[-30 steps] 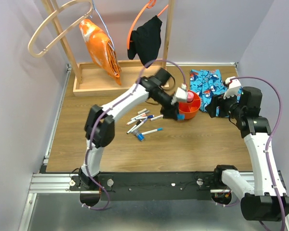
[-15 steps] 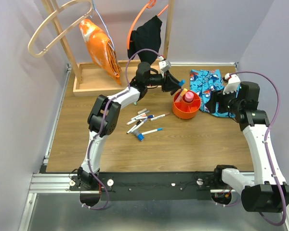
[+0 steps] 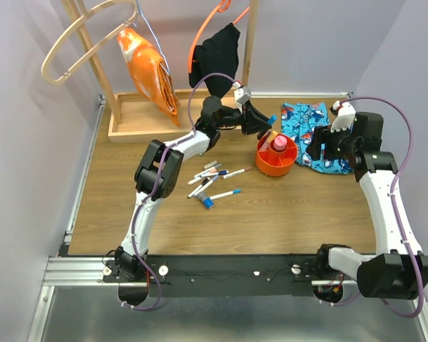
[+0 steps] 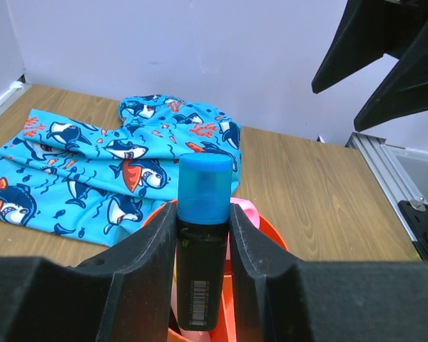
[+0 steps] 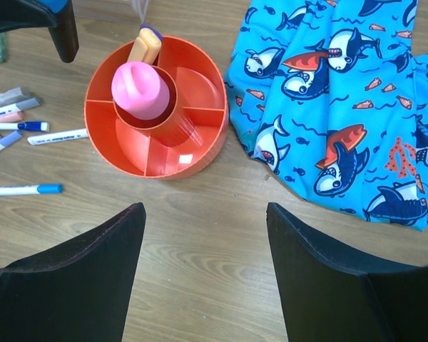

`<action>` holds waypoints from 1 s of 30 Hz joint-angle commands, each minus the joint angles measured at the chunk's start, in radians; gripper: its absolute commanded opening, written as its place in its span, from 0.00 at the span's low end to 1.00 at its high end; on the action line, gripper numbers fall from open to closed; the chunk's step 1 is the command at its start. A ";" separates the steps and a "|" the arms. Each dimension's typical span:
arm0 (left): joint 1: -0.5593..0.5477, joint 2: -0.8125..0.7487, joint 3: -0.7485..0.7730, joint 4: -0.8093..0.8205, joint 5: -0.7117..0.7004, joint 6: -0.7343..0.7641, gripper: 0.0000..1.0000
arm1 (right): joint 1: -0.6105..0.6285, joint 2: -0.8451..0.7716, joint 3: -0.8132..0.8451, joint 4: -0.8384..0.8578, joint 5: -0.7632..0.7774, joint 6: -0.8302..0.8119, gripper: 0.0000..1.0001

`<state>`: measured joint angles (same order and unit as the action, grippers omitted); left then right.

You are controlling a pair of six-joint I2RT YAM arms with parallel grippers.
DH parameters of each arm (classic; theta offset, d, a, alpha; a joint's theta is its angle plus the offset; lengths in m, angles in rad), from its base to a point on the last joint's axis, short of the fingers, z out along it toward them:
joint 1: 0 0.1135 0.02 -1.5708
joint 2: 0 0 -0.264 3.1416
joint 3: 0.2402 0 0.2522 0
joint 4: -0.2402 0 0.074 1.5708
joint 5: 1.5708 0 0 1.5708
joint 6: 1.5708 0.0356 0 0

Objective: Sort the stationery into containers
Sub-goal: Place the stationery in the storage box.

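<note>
The orange tub point(image 3: 268, 167) stands right of the table's centre, with a pink tube point(image 3: 279, 144) upright in its middle cup and a yellow highlighter point(image 5: 144, 46) in a back compartment. My left gripper point(image 3: 265, 127) hangs over the tub's far-left rim, shut on a black marker with a blue cap point(image 4: 202, 235); the tub's rim point(image 4: 271, 231) shows below it. Several pens point(image 3: 212, 178) lie on the wood left of the tub. My right gripper point(image 3: 327, 148) is open and empty, right of the tub; its wrist view shows the tub point(image 5: 157, 171) and the pens point(image 5: 28, 128).
A blue shark-print cloth point(image 3: 310, 132) lies right of and behind the tub, under my right arm. A wooden rack with a long tray base point(image 3: 146, 121) stands at the back, with an orange bag point(image 3: 150, 71) and a black garment point(image 3: 217, 57) hanging from it.
My left arm has swung from the tub's near-left side to its far-left side, still holding the marker. My right gripper has moved a little toward the back.
</note>
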<state>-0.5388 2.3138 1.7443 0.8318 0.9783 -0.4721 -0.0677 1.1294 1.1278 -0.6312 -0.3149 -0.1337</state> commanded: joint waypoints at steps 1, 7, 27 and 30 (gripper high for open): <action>-0.001 0.044 -0.006 0.081 0.002 -0.043 0.00 | -0.011 0.033 0.043 -0.013 0.016 -0.018 0.76; -0.003 0.078 -0.005 0.096 0.003 -0.051 0.00 | -0.011 0.061 0.063 -0.018 0.014 -0.024 0.76; -0.020 0.142 0.001 0.122 -0.001 -0.069 0.00 | -0.011 0.105 0.052 -0.005 -0.010 -0.015 0.76; -0.030 0.134 0.011 0.127 -0.004 -0.077 0.00 | -0.011 0.107 0.049 0.001 -0.012 -0.012 0.76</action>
<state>-0.5446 2.4348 1.7214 0.9272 0.9787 -0.5339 -0.0723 1.2282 1.1603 -0.6350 -0.3153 -0.1490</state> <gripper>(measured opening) 0.390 0.765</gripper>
